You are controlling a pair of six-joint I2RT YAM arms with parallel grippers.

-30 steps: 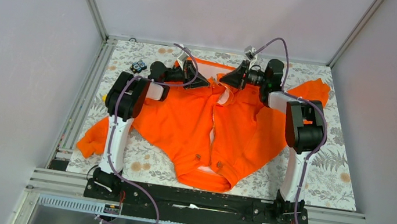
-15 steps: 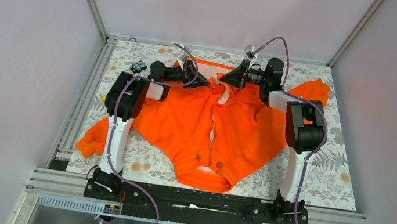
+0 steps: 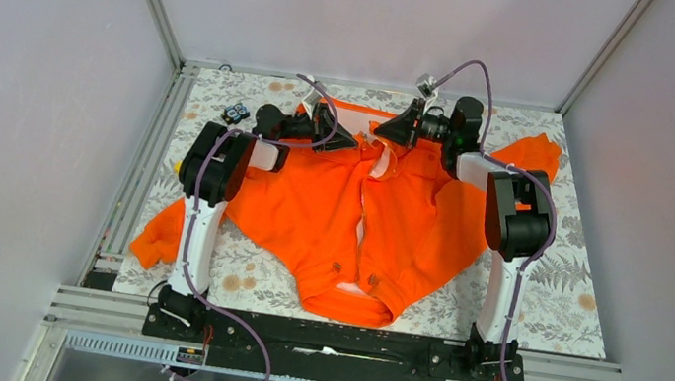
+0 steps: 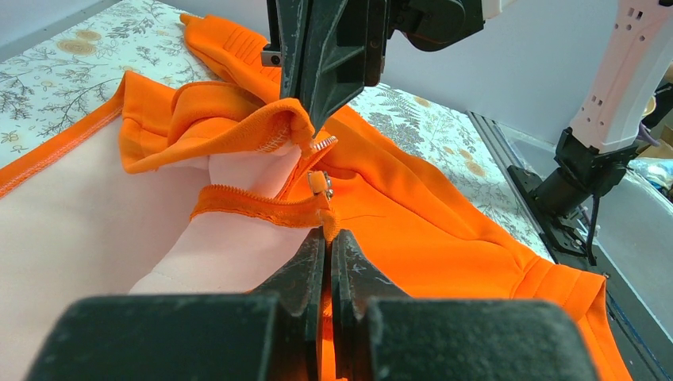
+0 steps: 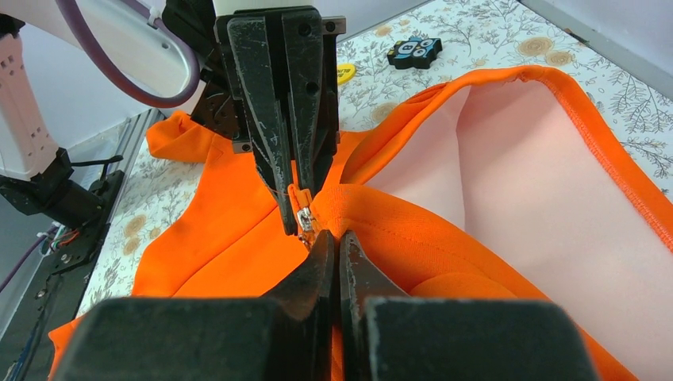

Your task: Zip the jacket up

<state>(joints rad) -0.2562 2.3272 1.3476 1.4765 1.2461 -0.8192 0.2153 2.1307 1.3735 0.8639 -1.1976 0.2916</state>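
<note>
The orange jacket [image 3: 329, 219] lies spread on the table with its hem at the far side, its front parted and its pale lining [image 4: 71, 214] showing. Both grippers meet at the hem end of the zipper. My left gripper [image 3: 348, 140] is shut on the orange zipper edge; in the left wrist view it [image 4: 328, 236] pinches fabric just below the metal slider [image 4: 320, 182]. My right gripper [image 3: 381, 135] is shut on the opposite front edge; in the right wrist view it [image 5: 334, 238] grips fabric beside the slider [image 5: 304, 219]. The two grippers face each other, nearly touching.
A small black toy [image 3: 238, 114] and a yellow item [image 3: 180, 166] lie at the far left of the floral table [image 3: 558, 291]. The jacket's sleeves reach the left front [image 3: 158, 235] and the far right [image 3: 533, 153]. Metal rails edge the table.
My right gripper has shifted slightly toward the far edge, pulling its jacket edge with it. The left gripper and the rest of the jacket look unmoved.
</note>
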